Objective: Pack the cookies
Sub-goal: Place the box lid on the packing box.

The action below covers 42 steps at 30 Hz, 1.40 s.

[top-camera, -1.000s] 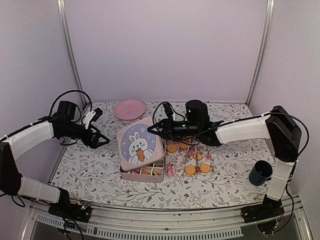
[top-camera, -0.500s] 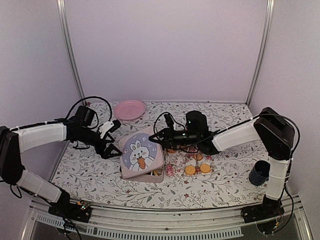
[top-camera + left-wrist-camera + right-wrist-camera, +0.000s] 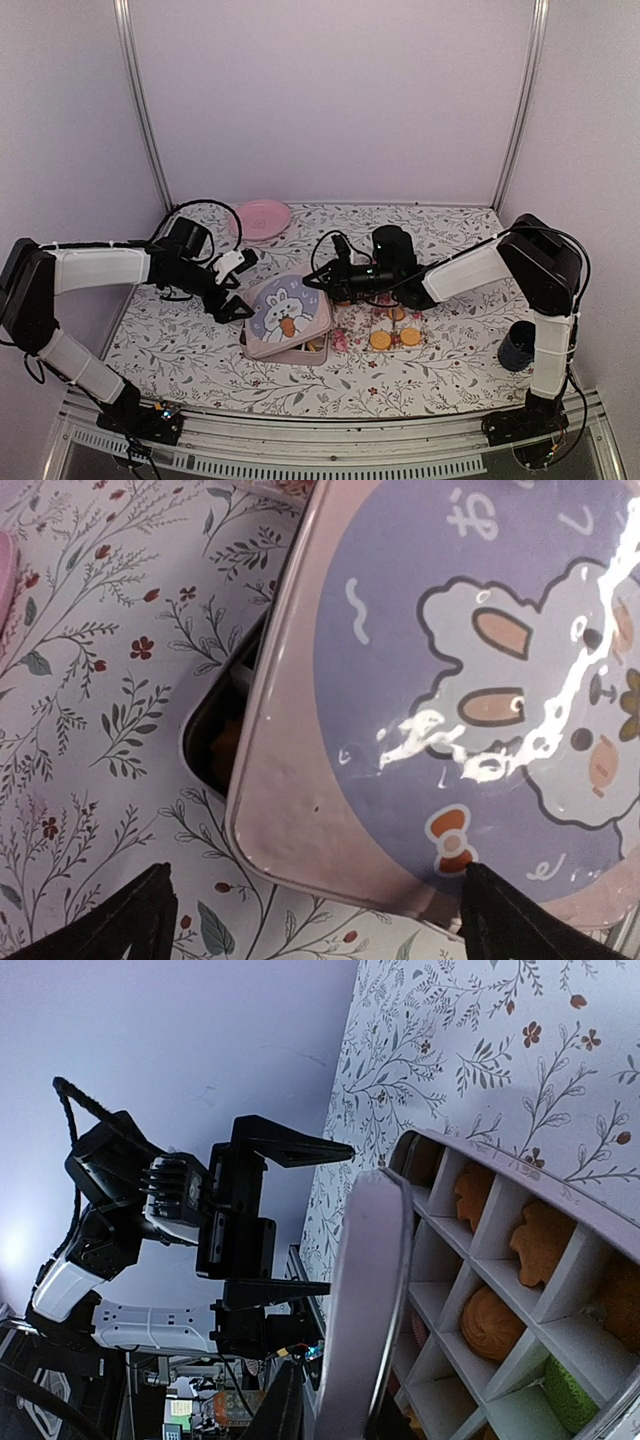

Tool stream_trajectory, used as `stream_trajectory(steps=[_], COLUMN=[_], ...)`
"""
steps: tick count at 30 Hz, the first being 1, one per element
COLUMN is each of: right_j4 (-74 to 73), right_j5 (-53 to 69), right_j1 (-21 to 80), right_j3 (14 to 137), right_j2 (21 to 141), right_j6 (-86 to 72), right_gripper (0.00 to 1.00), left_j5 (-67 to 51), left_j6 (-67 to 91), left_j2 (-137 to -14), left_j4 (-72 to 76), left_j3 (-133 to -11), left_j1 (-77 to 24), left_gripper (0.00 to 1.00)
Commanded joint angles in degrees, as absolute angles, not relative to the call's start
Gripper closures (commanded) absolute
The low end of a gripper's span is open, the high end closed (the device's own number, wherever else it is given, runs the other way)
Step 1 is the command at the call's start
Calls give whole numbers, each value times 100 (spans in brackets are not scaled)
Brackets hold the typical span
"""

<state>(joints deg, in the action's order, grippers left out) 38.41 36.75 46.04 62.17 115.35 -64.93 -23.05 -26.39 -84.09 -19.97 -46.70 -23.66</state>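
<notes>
A pink compartment box [image 3: 287, 350] sat near the middle of a floral-patterned counter [image 3: 170, 335]. Its lid [image 3: 288, 308], printed with a cartoon rabbit, lay askew on top of the box, leaving compartments uncovered along the box's near and right edges. Golden-orange cookies [image 3: 541, 1242] filled several of the uncovered compartments, one to a compartment. More orange cookies [image 3: 380, 340] lay in a rose-patterned tray just right of the box.

The left end effector [image 3: 242, 288] hovered at the box's left side, fingers spread wide apart with a corner of the lid between them, gripping nothing. The right end effector [image 3: 316, 279] was at the box's far right edge, a finger on each side of the lid's rim; I could not tell whether it was clamping it.

A pink plate [image 3: 258, 217] sat behind the box, and a dark cup [image 3: 520, 347] stood well to its right.
</notes>
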Motion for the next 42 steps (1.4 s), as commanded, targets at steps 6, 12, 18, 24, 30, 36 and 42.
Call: stream_trajectory(steps=[6,12,18,24,30,36,42], right_j4=[3427,2343,882,-804,-1800,-2163,-2333], right_j5=[3891,3936,3879,3580,3135,2853,2680], right_j1=[4435,4424,4387,4353,4355,4359,4360], right_j3=[6484,6836,7340,7913,8250,8273,8109], right_j2=[11685,11742,11679,11615,11582,11380,11107], right_j6=[-6122,-5571,-4641,-3668,-3037,-2760,-2637], right_gripper=[67,57,50,46,36,30,27], left_j5=[-1815,-1677,-1586,-1574,-1512,-1522,-1458], left_j6=[-2791,-2829,-2822,-2834,-2821,-2744,-2691], left_j2=[-8716,-8737,-8769,-8708,-8676,-8716,-8755], left_j4=[-1839,-1809,-1823,-1817,-1803,-1812,-1881], left_j3=[-4631,-4594,-4592,-4538,-4491,-4553,-4664], left_j1=[-2563,-2566,-2566,-2576,-2577,-2592,-2626], left_gripper=[1,1,2,2,2,2,2])
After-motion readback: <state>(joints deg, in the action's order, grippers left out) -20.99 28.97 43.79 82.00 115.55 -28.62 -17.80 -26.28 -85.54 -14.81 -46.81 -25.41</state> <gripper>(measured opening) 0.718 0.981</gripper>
